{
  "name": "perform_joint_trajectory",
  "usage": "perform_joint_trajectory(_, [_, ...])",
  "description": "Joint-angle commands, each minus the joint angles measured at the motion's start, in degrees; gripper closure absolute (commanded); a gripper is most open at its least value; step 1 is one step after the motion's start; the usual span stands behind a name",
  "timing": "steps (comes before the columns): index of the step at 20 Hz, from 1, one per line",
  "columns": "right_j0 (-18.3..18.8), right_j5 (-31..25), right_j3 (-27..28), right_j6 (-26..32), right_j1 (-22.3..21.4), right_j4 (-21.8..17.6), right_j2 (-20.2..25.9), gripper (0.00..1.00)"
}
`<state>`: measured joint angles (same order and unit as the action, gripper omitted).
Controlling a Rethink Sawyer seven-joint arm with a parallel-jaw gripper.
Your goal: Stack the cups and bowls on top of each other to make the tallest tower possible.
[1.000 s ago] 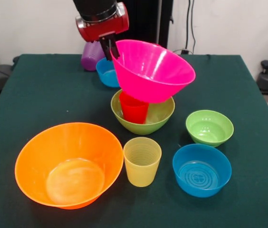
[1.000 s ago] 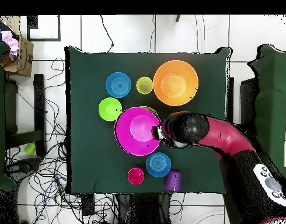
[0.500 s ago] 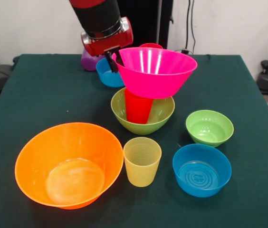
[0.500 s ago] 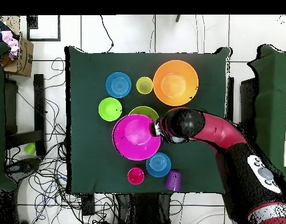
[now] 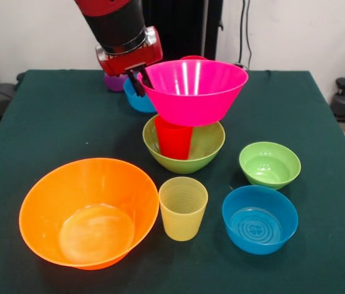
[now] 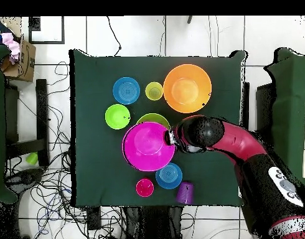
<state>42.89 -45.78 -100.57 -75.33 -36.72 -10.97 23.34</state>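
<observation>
Front view ran from the orange bowl [image 5: 89, 211], yellow cup [image 5: 183, 207] and a blue bowl [image 5: 260, 218] back past the small green bowl [image 5: 270, 164] to the tower [image 5: 183, 131]: medium green bowl [image 5: 203, 150], upright red cup [image 5: 173, 139], then the hot pink bowl [image 5: 192, 90], mouth up. Overhead counted six bowls and three cups, including the pinkish-red cup [image 6: 144, 187] and purple cup [image 6: 185, 192]. The gripper [image 5: 137, 78] stayed clamped on the pink bowl's rim, which sat more level than a second earlier.

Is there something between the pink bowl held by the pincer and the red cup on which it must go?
Nothing visible stands between them. The pincer grips the rim of the large hot pink plastic bowl, whose base sits directly over the bright red plastic cup standing inside the medium lime green plastic bowl.
</observation>
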Motion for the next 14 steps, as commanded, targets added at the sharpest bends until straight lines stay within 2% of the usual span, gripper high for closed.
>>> perform_joint_trajectory(1, [-0.48,0.25,3.61,-1.25,3.58,-0.54,2.06,1.00])
perform_joint_trajectory(4, [-0.73,-1.13,3.82,-1.89,2.71,-0.11,1.71,1.00])
perform_joint_trajectory(10, [-2.10,-8.14,6.73,-2.42,0.36,0.48,1.05,1.00])
perform_joint_trajectory(14, [-2.74,-10.60,7.99,-3.47,0.25,0.84,0.71,1.00])
